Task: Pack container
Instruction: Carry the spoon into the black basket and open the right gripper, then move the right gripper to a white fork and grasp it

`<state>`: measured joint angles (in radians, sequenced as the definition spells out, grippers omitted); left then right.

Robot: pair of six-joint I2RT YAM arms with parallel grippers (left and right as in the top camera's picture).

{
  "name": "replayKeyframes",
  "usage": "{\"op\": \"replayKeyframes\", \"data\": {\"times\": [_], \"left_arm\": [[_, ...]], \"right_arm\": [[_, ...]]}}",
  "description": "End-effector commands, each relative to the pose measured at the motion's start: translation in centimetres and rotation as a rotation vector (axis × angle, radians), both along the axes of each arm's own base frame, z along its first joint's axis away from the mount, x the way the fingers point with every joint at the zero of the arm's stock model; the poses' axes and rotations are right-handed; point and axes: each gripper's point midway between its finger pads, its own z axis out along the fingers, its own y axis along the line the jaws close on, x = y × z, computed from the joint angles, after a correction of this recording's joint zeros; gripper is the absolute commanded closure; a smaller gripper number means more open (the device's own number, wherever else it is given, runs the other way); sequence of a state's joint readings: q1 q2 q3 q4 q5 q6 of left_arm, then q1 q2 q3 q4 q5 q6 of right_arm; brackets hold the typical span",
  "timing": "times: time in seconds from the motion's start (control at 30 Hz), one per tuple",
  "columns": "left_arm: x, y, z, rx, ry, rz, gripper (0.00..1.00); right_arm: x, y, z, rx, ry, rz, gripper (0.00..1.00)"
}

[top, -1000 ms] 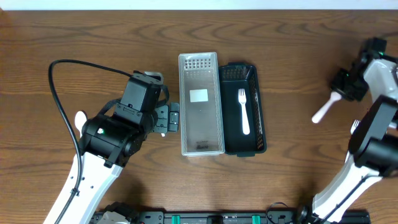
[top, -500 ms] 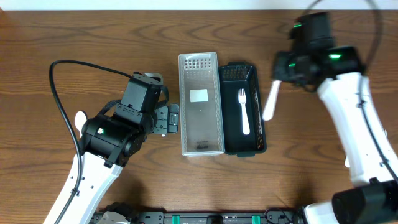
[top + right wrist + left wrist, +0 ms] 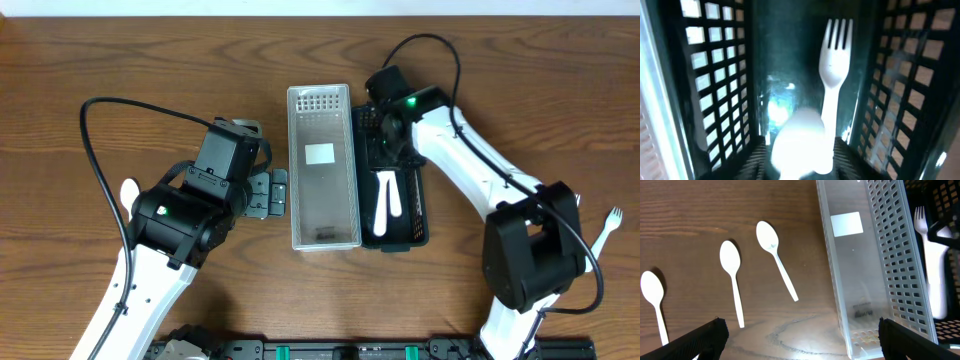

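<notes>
A clear container (image 3: 297,200) stands beside a black basket (image 3: 421,200) that holds a white fork (image 3: 396,200). My right gripper (image 3: 386,160) reaches down into the basket and is letting go of a white plastic utensil (image 3: 379,212), which lies left of the fork. In the right wrist view the utensil (image 3: 800,132) is a blurred white blob between my fingers (image 3: 801,152), with the fork (image 3: 835,65) beyond it. My left gripper (image 3: 270,192) is open and empty beside the clear container (image 3: 890,255), well above the table (image 3: 800,340).
Three white spoons (image 3: 775,255) (image 3: 732,275) (image 3: 652,295) lie on the wood left of the clear container. One of them shows beside the left arm (image 3: 130,190). Another white fork (image 3: 606,224) lies near the table's right edge. A black cable (image 3: 95,150) loops at the left.
My right arm has swung from the far right across to the black basket, carrying the white utensil and lowering it in beside the fork. The left arm has stayed still.
</notes>
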<state>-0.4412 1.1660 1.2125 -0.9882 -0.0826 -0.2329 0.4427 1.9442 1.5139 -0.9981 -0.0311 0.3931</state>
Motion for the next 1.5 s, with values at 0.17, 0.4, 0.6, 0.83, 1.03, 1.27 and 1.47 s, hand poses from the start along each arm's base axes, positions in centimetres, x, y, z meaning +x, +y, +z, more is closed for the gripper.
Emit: {"op": "replayKeyframes", "data": {"times": [0.17, 0.4, 0.6, 0.83, 1.03, 1.27, 1.47], "left_arm": [[0.1, 0.3, -0.2, 0.013, 0.004, 0.011, 0.02], [0.1, 0.3, -0.2, 0.015, 0.003, 0.008, 0.02], [0.1, 0.3, -0.2, 0.015, 0.003, 0.008, 0.02], [0.1, 0.3, -0.2, 0.015, 0.003, 0.008, 0.02], [0.1, 0.3, -0.2, 0.015, 0.003, 0.008, 0.02], [-0.1, 0.4, -0.3, 0.018, 0.01, 0.008, 0.02], [-0.3, 0.5, -0.4, 0.023, 0.019, 0.008, 0.02]], "right_arm": [[1.9, -2.9, 9.1, 0.011, -0.172, -0.019, 0.42], [1.0, -16.9, 17.7, -0.044, -0.346, -0.361, 0.28], [-3.0, -28.8, 16.4, -0.133, -0.256, -0.606, 0.16], [-7.2, -34.4, 8.1, -0.11, -0.094, -0.72, 0.01], [-9.4, -35.2, 1.9, -0.094, -0.035, -0.732, 0.01], [-9.2, -35.5, -1.4, -0.107, -0.072, -0.708, 0.01], [-8.7, -35.9, -3.5, -0.106, -0.047, -0.683, 0.01]]}}
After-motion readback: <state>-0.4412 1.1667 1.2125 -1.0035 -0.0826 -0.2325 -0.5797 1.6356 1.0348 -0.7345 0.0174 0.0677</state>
